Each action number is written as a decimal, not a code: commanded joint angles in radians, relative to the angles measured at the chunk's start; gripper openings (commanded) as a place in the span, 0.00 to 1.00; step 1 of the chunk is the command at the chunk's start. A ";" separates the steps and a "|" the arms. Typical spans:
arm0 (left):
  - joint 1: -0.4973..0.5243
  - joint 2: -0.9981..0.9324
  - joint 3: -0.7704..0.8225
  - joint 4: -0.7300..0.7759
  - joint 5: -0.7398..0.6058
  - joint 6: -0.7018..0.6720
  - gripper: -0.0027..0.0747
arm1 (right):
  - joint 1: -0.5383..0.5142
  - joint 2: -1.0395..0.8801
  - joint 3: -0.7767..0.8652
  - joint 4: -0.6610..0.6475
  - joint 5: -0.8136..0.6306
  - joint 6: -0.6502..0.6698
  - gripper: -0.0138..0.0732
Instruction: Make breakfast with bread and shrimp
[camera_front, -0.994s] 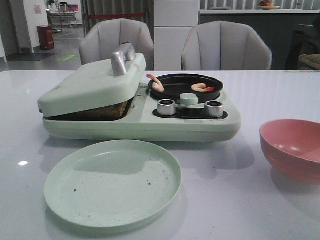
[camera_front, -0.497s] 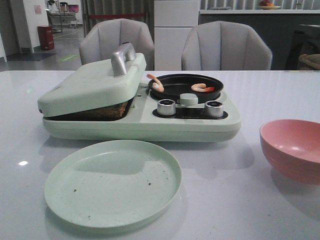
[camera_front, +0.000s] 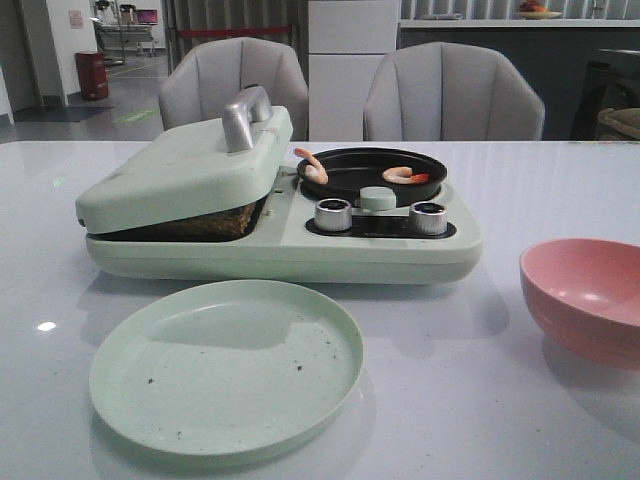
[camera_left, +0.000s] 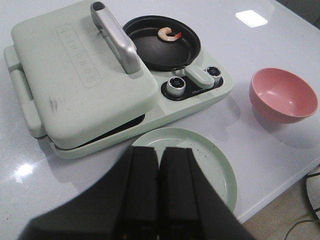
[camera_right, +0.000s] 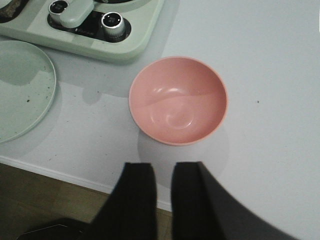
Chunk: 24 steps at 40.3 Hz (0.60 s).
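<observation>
The left pincer has its fingers nearly pressed together, holding nothing. The right pincer seems slightly parted, likewise empty.

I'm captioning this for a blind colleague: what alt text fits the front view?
A mint-green breakfast maker sits on a white table, lid nearly shut over bread, two shrimp in its black pan. An empty green plate lies before it, a pink bowl at right.

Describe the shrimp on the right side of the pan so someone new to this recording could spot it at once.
Find the pale green breakfast maker on the white table; its right half holds a round black pan. Of the two shrimp, this shrimp lies flat near the pan's right edge, while the other shrimp leans on the left rim.
</observation>
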 joint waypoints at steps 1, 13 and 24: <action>-0.008 -0.004 -0.026 -0.055 -0.040 0.000 0.16 | 0.002 -0.003 -0.025 -0.010 -0.060 -0.008 0.22; -0.006 -0.004 -0.026 0.184 -0.071 -0.185 0.17 | 0.002 -0.003 -0.025 -0.010 -0.064 -0.008 0.21; -0.006 -0.010 -0.026 0.653 -0.107 -0.560 0.16 | 0.002 -0.003 -0.025 -0.008 -0.070 -0.007 0.21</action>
